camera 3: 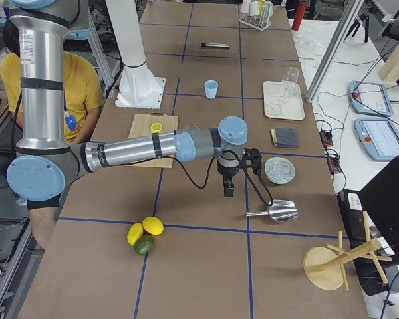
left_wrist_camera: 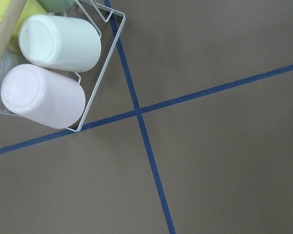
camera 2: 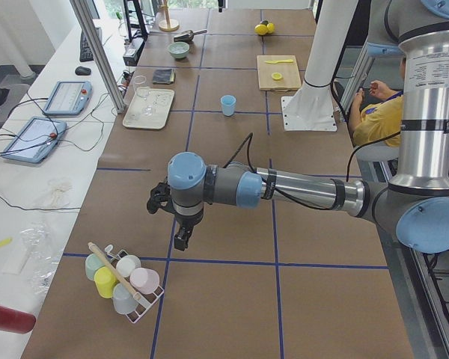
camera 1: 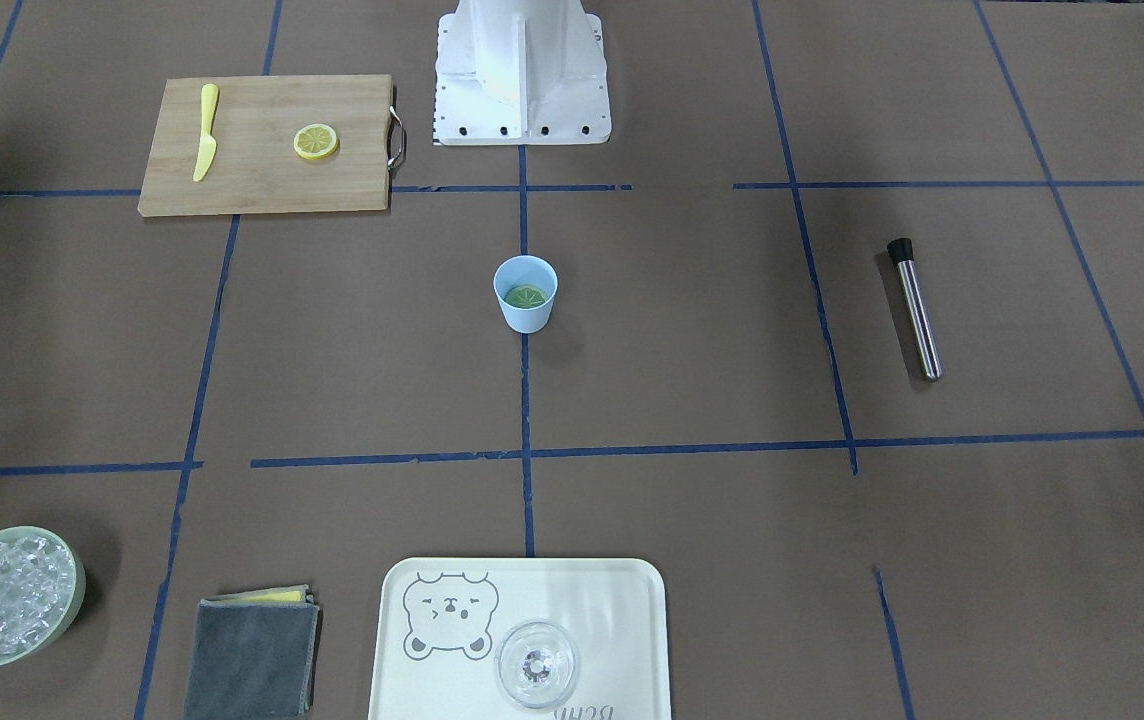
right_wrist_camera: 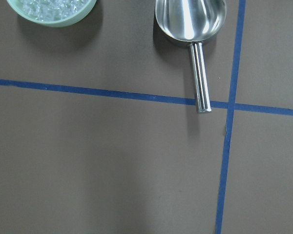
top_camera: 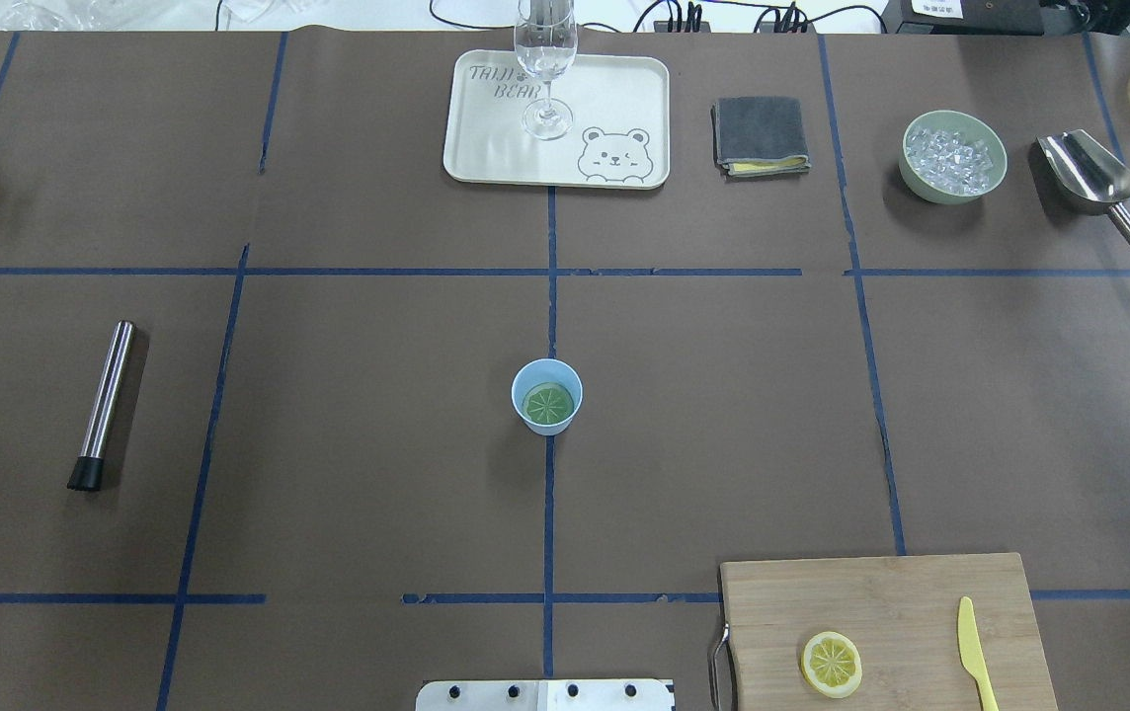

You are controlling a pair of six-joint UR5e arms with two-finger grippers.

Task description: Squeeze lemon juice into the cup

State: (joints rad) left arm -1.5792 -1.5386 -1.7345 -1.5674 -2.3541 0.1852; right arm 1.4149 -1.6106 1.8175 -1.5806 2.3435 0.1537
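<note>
Lime (camera 1: 525,296) in cup (camera 1: 528,318); lemon (camera 1: 316,141) on board (camera 1: 262,185).

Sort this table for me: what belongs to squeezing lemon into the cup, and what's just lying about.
Belongs to the job: cup; lime slice inside it; lemon slice on the cutting board.

Lying about: yellow knife; steel rod; tray; glass; grey cloth; bowl of ice; scoop.
</note>
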